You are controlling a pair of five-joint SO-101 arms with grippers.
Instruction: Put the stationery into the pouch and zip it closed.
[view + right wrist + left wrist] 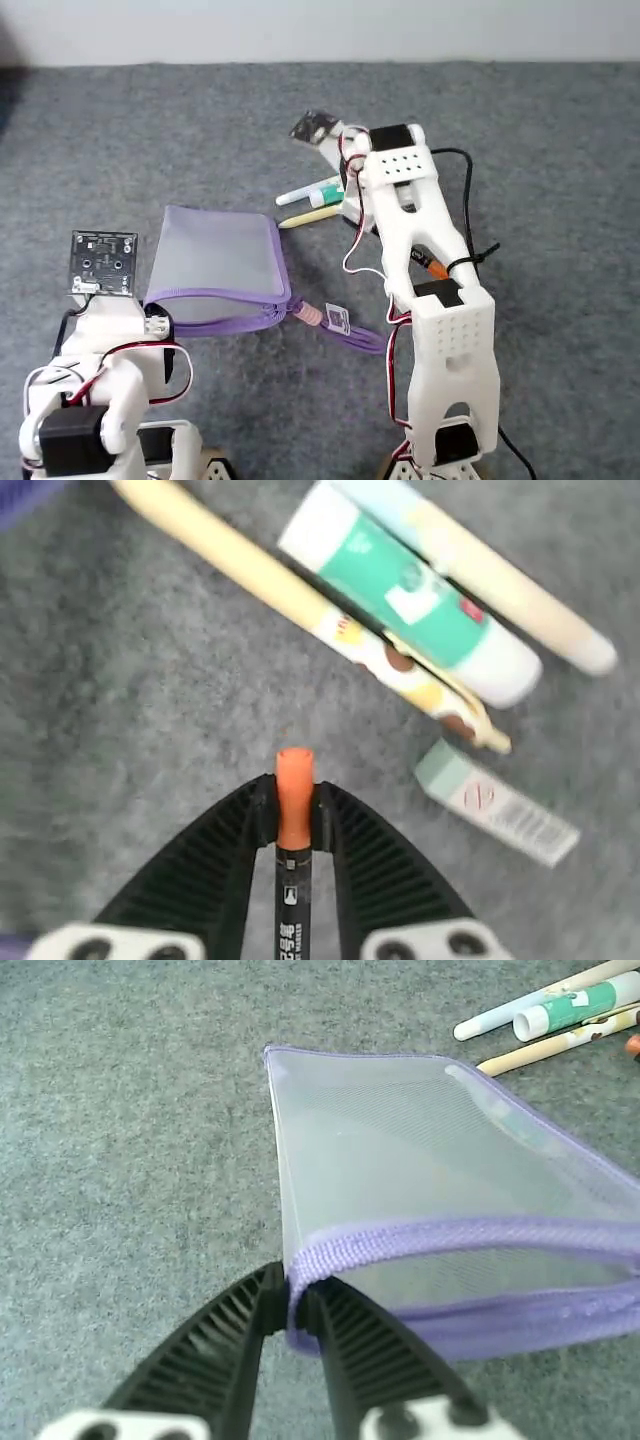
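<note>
The grey table [560, 150] is soft like a rug. The white right arm [440, 300] starts at 5 o'clock on the table and goes up to about 12 o'clock. The white left arm [100, 390] sits low at 7 o'clock. The pouch [215, 262], its zip edge held up, lies at about 9 o'clock from the middle of the table. It is see-through with purple edges. Its zip edge faces 6 o'clock, and the two purple zip sides stand a bit apart. The left gripper [292, 1295] is closed tight on the pouch, pinching the zip edge at the pouch's 7 o'clock corner. A purple strap [350, 335] with a small tag [337, 319] trails from the pouch toward 4 o'clock. The other things lie on the table at about 1 o'clock from the pouch, just beside its corner. The yellow pen [250, 575] and the white pen [500, 585] lie side by side with the green and white glue stick [410, 605] between them, touching or nearly so. The right gripper [294, 795] hangs over this pile and is closed on the marker [294, 780], whose orange end pokes out past the fingers. The small eraser [495, 805] lies near the clip end of the yellow pen.
</note>
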